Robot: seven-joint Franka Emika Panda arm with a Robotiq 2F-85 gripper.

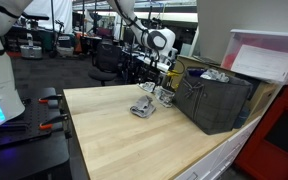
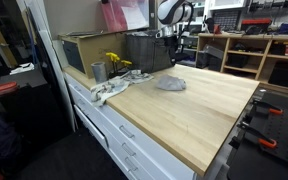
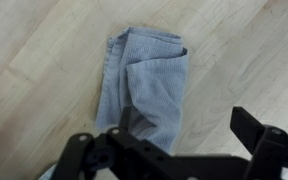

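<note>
Well, a gray cloth lies crumpled on the wooden table, with the dark bin to its right. The gripper hangs just above, jaws wide apart, holding nothing. The cloth looks soft, light and floppy; pinch its thick middle fold.

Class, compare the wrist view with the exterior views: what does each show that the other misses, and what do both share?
Only the wrist view: the folds of the grey cloth close up, with the open claw at the bottom edge. Only the exterior views: a dark crate, a metal cup, a yellow thing, a white rag. Shared: the cloth lying on the wooden table below the claw.
</note>
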